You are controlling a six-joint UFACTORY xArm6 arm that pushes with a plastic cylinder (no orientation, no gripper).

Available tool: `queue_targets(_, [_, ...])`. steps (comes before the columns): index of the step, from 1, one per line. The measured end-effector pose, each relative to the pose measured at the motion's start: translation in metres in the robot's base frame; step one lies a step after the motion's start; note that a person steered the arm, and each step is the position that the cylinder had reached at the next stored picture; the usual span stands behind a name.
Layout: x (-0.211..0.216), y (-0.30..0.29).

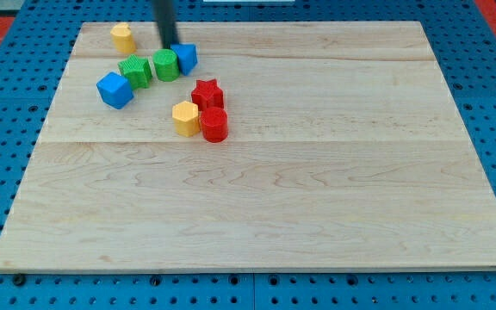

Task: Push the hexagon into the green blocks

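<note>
The yellow hexagon [186, 118] lies left of centre, touching the red cylinder [214, 125] on its right, with the red star [207, 93] just above them. Two green blocks sit up and to the left: a ridged green block [134, 71] and a green cylinder [165, 65], side by side. My tip [171, 45] is at the view's top, just above the green cylinder and against the left of a small blue block [186, 57]. The hexagon is a short gap below and right of the green blocks.
A blue cube [114, 89] sits lower left of the green blocks. Another yellow block [123, 36] lies near the board's top left corner. The wooden board [317, 189] rests on a blue pegboard.
</note>
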State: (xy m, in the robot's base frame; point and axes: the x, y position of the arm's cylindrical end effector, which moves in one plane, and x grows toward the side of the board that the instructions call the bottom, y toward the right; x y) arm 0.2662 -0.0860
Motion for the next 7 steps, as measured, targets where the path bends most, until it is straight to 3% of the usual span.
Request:
queue_targets(1, [0.014, 0.087])
queue_targets(3, [0.158, 0.149])
queue_targets(4, [0.191, 0.094])
queue_targets(5, [0.198, 0.035])
queue_targets(7, [0.158, -0.014])
